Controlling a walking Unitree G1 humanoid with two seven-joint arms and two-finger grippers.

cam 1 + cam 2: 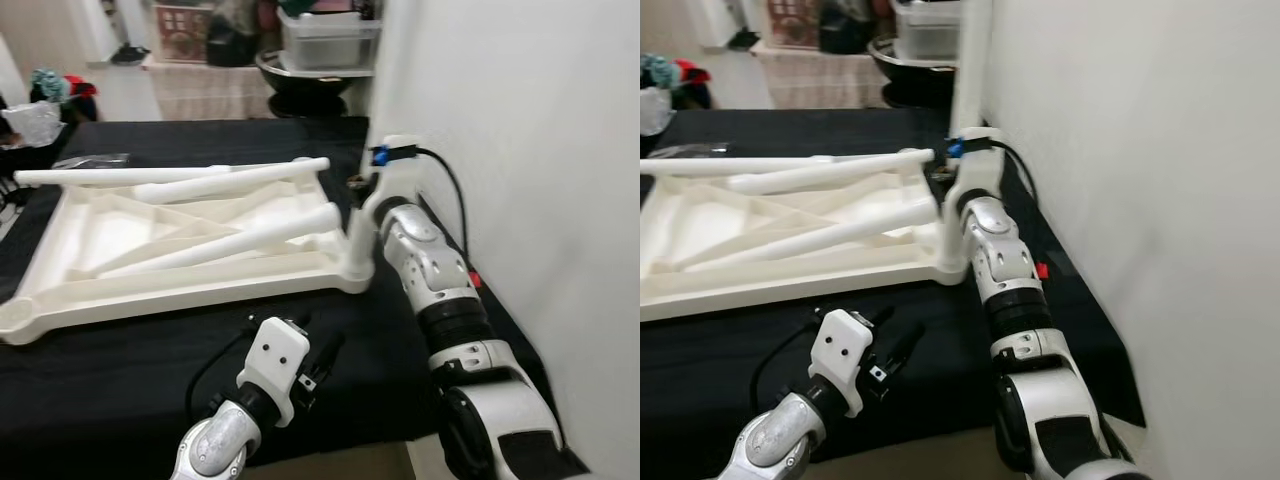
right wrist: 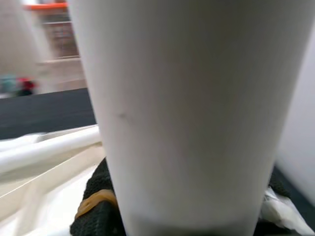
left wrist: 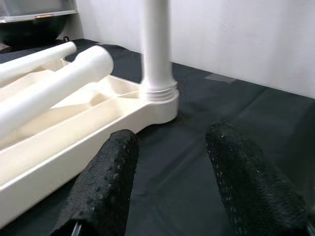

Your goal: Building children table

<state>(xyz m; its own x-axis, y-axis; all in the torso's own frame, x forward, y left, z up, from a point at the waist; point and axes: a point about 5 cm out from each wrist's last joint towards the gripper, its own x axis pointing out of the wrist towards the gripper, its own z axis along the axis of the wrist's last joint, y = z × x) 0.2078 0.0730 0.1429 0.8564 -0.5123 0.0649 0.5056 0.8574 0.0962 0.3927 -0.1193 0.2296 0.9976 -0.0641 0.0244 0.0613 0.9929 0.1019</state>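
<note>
Black cloth (image 1: 120, 370) supports the inverted tabletop (image 1: 90, 235). Right gripper (image 1: 362, 188), at 3 o'clock, clasps the upright leg (image 3: 156, 44): rigid, light, slippery plastic; grasp low. Left gripper (image 3: 172, 182) hovers, fingers wide.

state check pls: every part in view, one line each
tabletop: upside down on the black cloth, ribbed underside up
upright leg: standing in the corner socket nearest the wall
loose legs: three, lying across the underside
right gripper: fingers shut on the upright leg
left gripper: fingers open, holding nothing, low over the black cloth
</note>
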